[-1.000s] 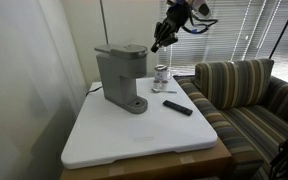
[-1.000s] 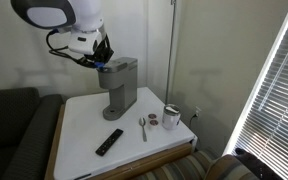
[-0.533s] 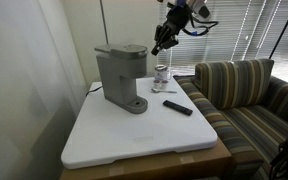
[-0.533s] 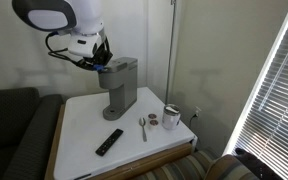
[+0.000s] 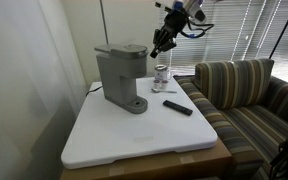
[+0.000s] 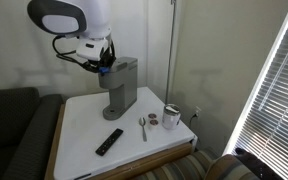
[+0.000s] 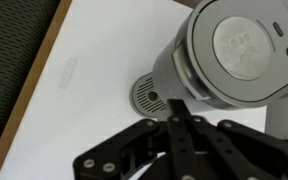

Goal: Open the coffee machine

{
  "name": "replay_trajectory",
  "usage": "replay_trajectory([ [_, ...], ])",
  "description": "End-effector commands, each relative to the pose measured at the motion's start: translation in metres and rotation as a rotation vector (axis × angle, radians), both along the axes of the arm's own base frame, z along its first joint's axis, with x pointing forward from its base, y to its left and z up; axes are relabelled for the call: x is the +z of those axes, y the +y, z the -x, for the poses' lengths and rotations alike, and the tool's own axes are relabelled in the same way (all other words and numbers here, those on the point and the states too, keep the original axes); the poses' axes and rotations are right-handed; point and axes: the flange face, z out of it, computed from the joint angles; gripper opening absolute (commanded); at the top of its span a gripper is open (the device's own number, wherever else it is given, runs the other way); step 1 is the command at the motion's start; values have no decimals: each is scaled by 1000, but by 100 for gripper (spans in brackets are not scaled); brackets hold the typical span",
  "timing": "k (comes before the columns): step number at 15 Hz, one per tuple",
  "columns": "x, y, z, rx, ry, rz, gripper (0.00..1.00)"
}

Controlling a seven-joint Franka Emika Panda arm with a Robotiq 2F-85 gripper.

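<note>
Coffee machine [image 5: 119, 75] stands upright on the white table [image 5: 134, 140], lid down. Hand [image 5: 158, 45] is empty with its fingers pressed together. It hangs just beside and slightly above the machine's top edge. Contact with the lid cannot be confirmed.

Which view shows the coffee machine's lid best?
The wrist view: it looks straight down on the coffee machine, its rounded lid face-on. Both exterior views show the lid only edge-on, from the side.
</note>
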Motion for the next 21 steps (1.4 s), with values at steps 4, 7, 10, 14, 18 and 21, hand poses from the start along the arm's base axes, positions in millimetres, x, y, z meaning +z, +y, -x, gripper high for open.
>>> replay_trajectory([
  [4, 0, -10, -24, 40, 2, -16, 0],
  [7, 1, -11, -28, 47, -1, -16, 0],
  [10, 5, -12, -26, 41, -16, -25, 0],
  [14, 12, -11, -21, 40, -56, -32, 0],
  [18, 26, -13, -17, 40, -103, -29, 0],
  [21, 41, -14, -15, 41, -142, -32, 0],
])
